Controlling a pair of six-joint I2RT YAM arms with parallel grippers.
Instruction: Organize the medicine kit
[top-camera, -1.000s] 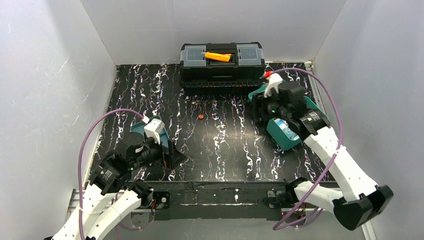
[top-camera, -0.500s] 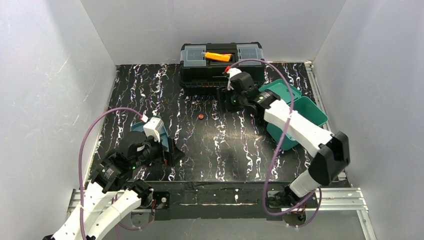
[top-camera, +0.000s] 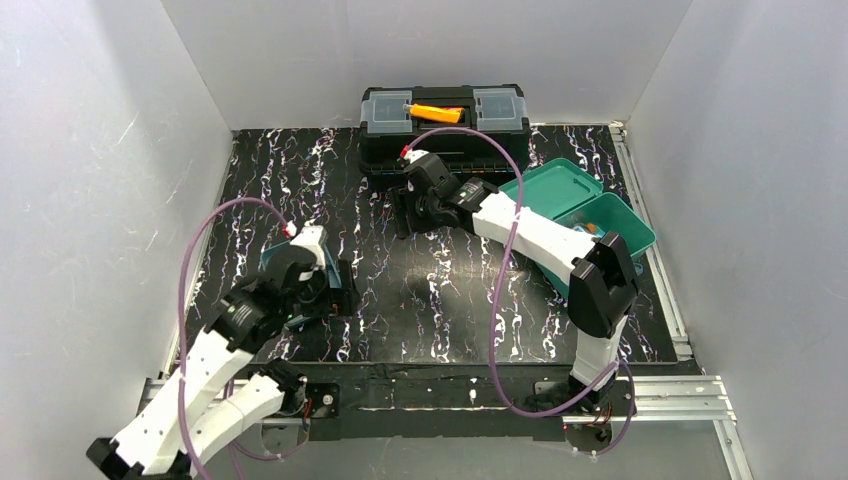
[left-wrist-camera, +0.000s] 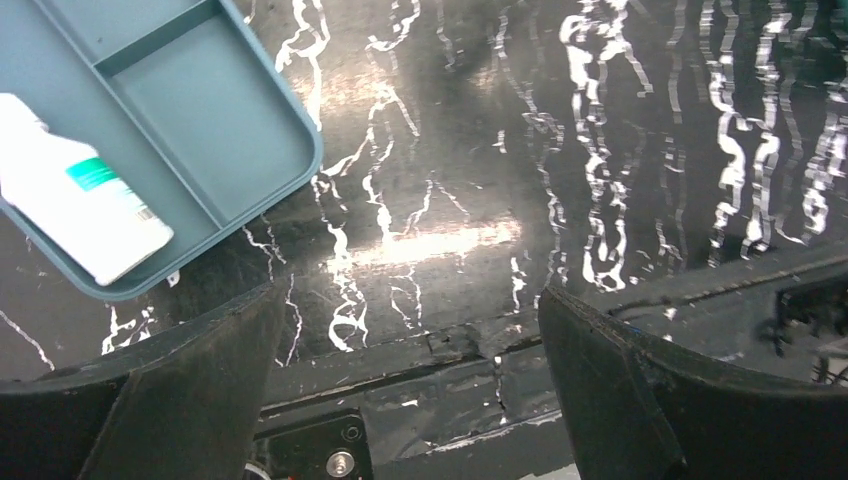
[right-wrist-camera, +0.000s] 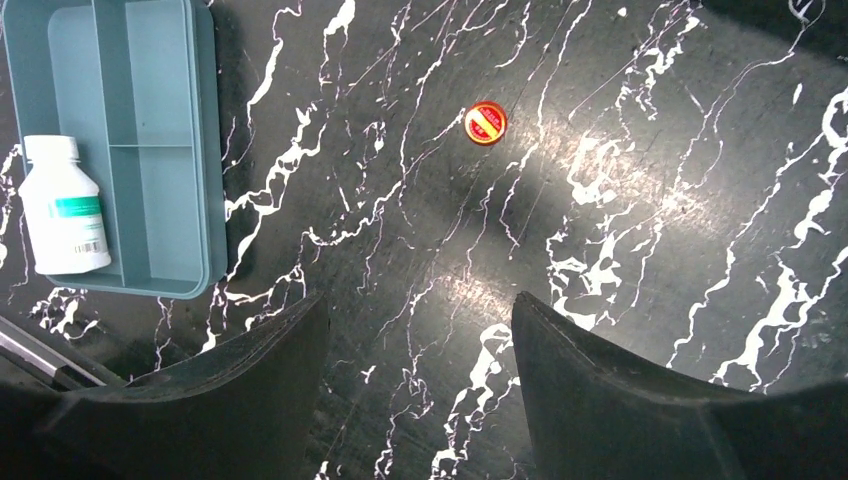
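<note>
Marbling in white streaks the black desk (top-camera: 440, 290). At its left, near the front edge, lies a shallow divided tray (left-wrist-camera: 200, 120) of dull blue-teal with rounded corners, and a white bottle (left-wrist-camera: 80, 200) with a green-banded label lies on its side in one long compartment. The left end effector (left-wrist-camera: 408, 295) hangs just beside the tray's right edge, over bare desk, its fingers spread wide with nothing between them. Toward the middle a small red round disc (right-wrist-camera: 486, 122) lies alone on the desk. The right end effector (right-wrist-camera: 418, 300) hovers above that area, open, its fingers apart and holding nothing. Behind it, against the back wall, stands a black toolbox (top-camera: 444, 125) with an orange handle. At the right side sits the medicine kit (top-camera: 555, 185), a brighter teal-green plastic box with rounded corners. It stands open, its lid thrown back toward the toolbox. The right arm reaches across its near corner, and what lies inside cannot be made out.
</note>
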